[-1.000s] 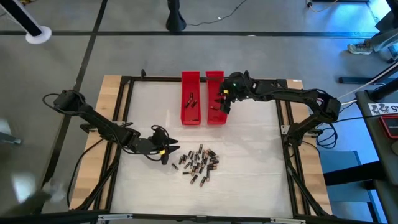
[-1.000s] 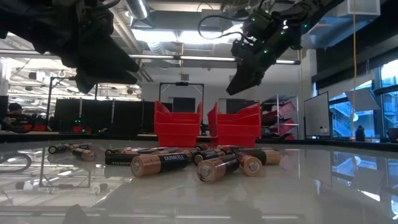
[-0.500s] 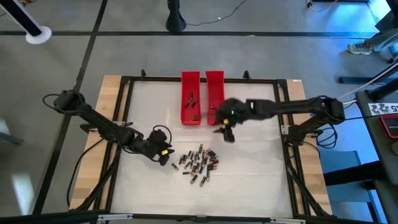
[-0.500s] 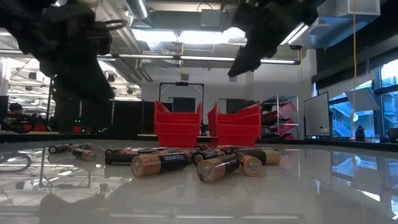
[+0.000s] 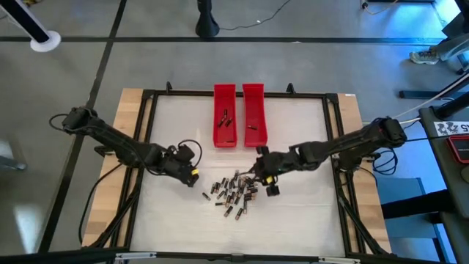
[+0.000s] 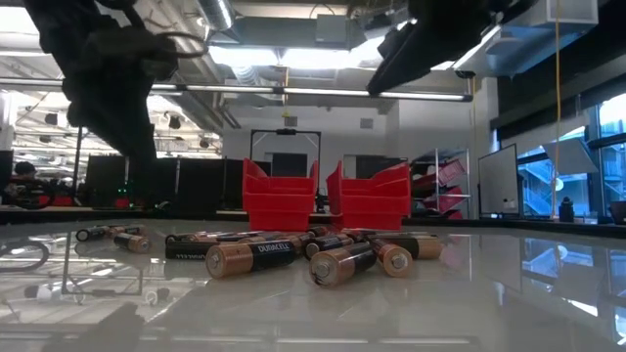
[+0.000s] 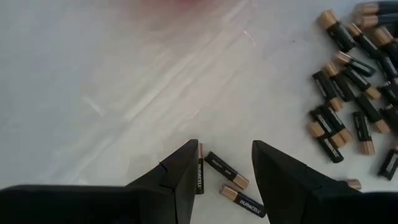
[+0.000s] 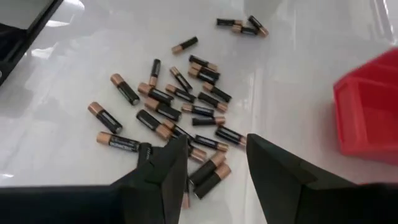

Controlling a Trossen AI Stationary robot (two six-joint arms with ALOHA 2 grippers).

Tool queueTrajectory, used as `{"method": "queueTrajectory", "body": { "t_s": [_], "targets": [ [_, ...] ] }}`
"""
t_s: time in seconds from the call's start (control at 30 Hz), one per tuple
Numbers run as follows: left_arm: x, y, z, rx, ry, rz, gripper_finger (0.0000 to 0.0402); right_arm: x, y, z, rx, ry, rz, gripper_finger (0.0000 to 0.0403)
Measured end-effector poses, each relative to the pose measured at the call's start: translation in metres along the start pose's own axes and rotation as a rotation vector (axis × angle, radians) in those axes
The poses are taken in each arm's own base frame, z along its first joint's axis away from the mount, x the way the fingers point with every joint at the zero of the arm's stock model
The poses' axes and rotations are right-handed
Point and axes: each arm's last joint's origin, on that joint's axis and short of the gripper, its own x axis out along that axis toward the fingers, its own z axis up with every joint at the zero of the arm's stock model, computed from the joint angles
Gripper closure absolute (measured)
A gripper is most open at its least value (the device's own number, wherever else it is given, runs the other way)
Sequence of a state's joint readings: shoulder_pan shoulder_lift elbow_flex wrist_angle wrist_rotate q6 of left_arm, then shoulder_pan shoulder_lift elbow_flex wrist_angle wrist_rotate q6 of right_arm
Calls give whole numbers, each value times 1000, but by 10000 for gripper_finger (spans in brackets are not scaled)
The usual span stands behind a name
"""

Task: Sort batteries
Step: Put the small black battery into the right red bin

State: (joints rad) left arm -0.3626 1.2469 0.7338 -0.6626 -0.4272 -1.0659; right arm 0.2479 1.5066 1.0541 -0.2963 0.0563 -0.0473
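your left gripper point(image 7: 225, 180) hangs over the pile's left edge, fingers apart, empty, a loose battery point(image 7: 227, 170) in the gap. your right gripper point(image 8: 214, 168) is over the pile's right edge, fingers apart, nothing held. batteries point(image 5: 233, 193) lie mid-table, a few inside the two red trays point(image 5: 239, 115).

The left arm reached in from its own side, elbow bent, with the left gripper point(image 5: 192, 174) low over the table. Its fingers point(image 7: 180, 180) stood apart, nothing between them. The right arm stretched long and low across from the opposite side, and the right gripper point(image 5: 268, 182) pointed towards the left one, well apart from it, its fingers point(image 8: 163, 168) likewise parted and empty.
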Motion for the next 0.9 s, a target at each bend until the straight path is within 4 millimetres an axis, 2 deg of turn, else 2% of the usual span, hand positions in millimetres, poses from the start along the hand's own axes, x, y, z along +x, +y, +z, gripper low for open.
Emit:
{"method": "queueTrajectory", "body": {
  "t_s": [0.1, 0.23, 0.6, 0.77, 0.9],
  "targets": [
    [0, 0, -1, -18, 8, -2, 261, 4, 7, 3, -22, -32, -6, 235],
    [0, 0, -1, -17, 12, -5, 261, 5, 7, 6, -17, -64, -10, 235],
    [0, -1, -3, 28, 84, -36, 261, 5, 7, 0, 90, -8, -6, 235],
    [2, 9, -2, -6, 134, 34, 261, 5, 9, -6, 164, 57, -13, 235],
    [6, 16, 4, -67, 183, 56, 261, 4, 17, -7, 146, 57, -90, 235]
  ]
}}
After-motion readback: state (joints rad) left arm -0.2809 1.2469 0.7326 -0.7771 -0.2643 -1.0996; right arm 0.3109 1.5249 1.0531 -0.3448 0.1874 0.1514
